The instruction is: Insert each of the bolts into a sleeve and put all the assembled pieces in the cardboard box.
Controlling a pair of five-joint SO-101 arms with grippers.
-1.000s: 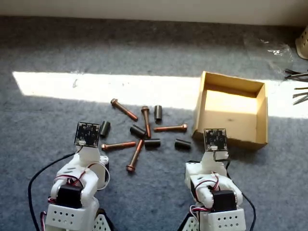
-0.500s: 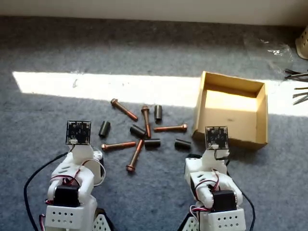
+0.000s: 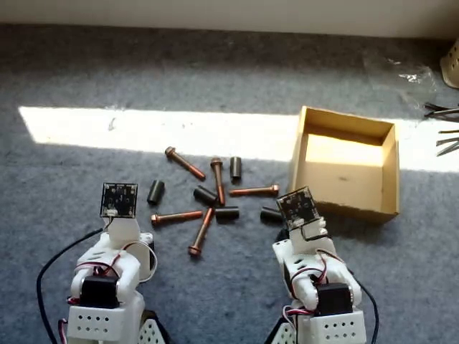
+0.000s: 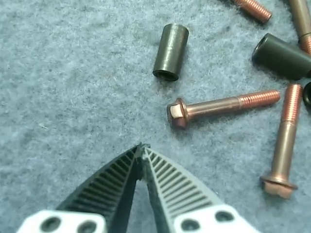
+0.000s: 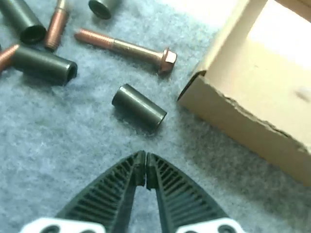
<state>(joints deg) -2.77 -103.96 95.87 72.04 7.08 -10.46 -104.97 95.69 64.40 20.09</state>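
High view: Your loose bolts [image 3: 217,180] and sleeves [image 3: 205,195] lie scattered on the carpet ahead of both arms, none yet joined. The cardboard box [image 3: 343,203] sits just beyond the right arm [image 3: 315,272].
Left wrist view: Your left gripper [image 4: 142,148] is clenched on nothing. The nearest bolt [image 4: 223,103] lies just ahead, long axis crosswise to the fingers, head end closest to the tips. A stray sleeve [image 4: 171,52] waits beyond, bore facing you.
Right wrist view: Your right gripper [image 5: 142,156] is pinched closed, empty. A lone sleeve [image 5: 139,106] lies just ahead, slanting across the fingers, near the box wall.
What differs: The high view tells you which arm is nearer each piece; the wrist views give you head ends and bores.
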